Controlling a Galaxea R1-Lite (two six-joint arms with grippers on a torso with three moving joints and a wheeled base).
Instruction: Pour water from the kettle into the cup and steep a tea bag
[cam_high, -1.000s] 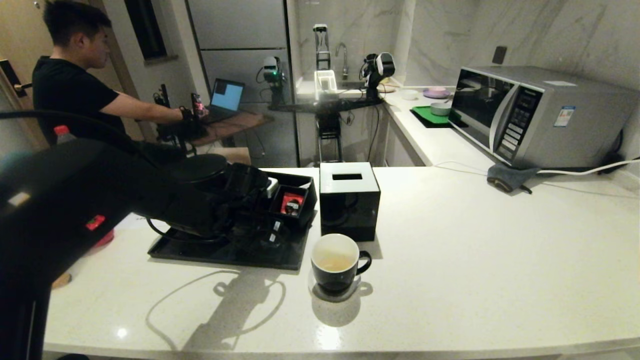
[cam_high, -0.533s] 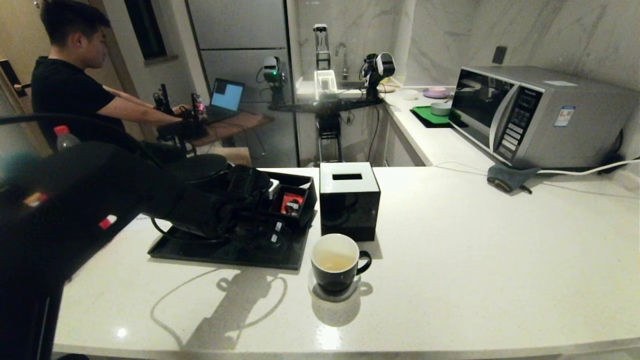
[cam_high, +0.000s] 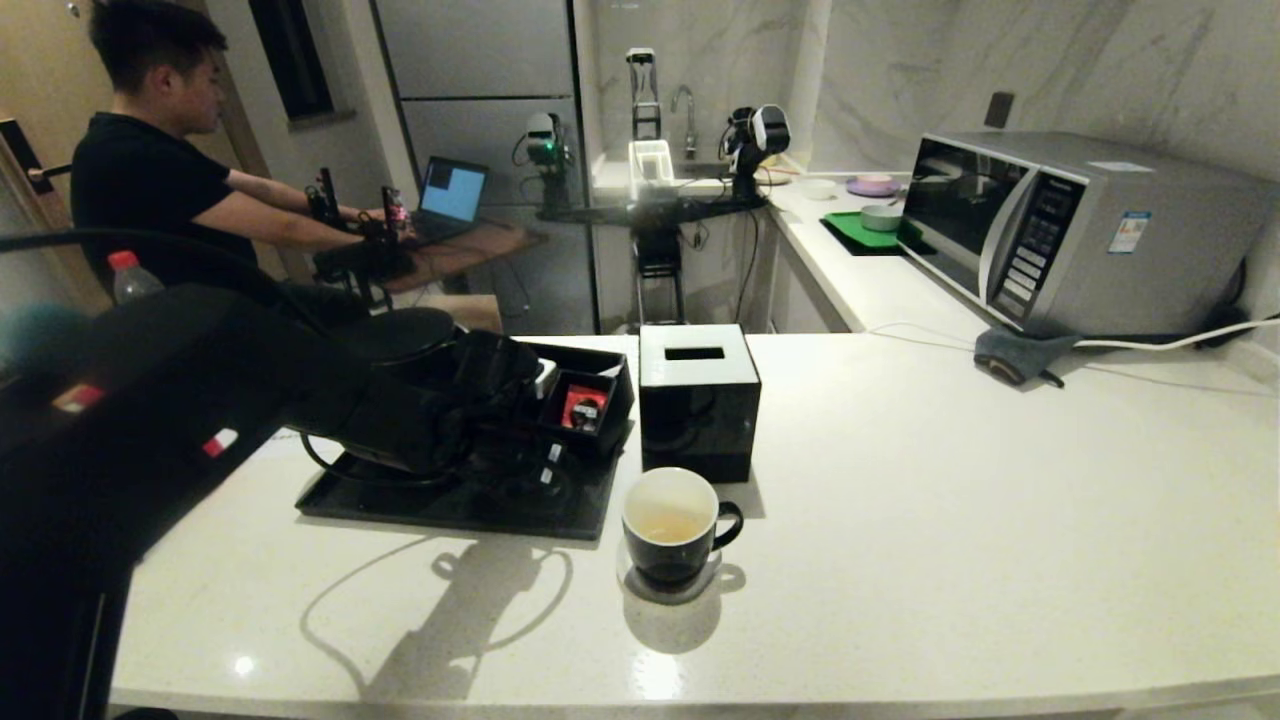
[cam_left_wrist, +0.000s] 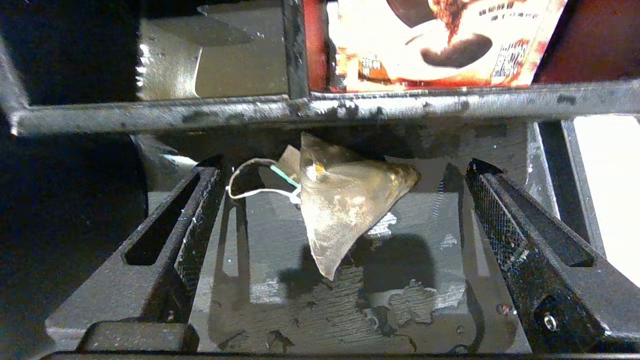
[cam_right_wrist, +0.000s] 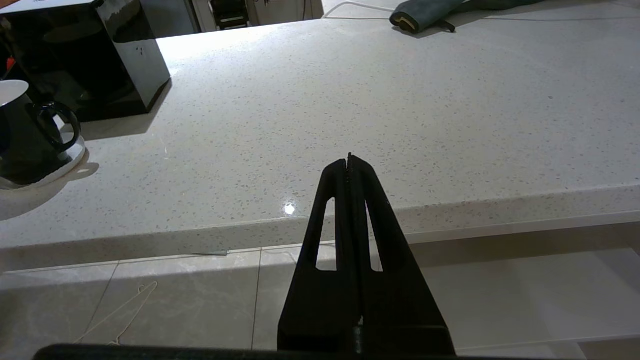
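From the head view, my left arm fills the left side of the frame and hides most of the kettle (cam_high: 400, 335); I make out only its flat lid and part of the loop handle, standing on the black tray (cam_high: 450, 510) left of centre. The left gripper itself is lost in the dark clutter there. At the tray's far right a small compartment box (cam_high: 590, 395) holds a red packet (cam_high: 583, 408). The cup (cam_high: 670, 525) sits on the white counter (cam_high: 950, 480) just below centre, with a little pale yellowish water (cam_high: 668, 523) inside. Behind it stands a glossy black cube box (cam_high: 697, 398). A microwave (cam_high: 1080, 230) is at upper right, and a person (cam_high: 150, 160) sits at upper left.

In the left wrist view, my left gripper (cam_left_wrist: 345, 210) is spread wide around the tea bag (cam_left_wrist: 345, 210), which lies between the fingers, touching neither, on the wet black tray floor. The red packet is cut off at the top edge.

In the right wrist view, my right gripper (cam_right_wrist: 349, 162) is closed and empty, hanging off the counter's front edge above the tiled floor (cam_right_wrist: 150, 300). The cup is cropped at the left.
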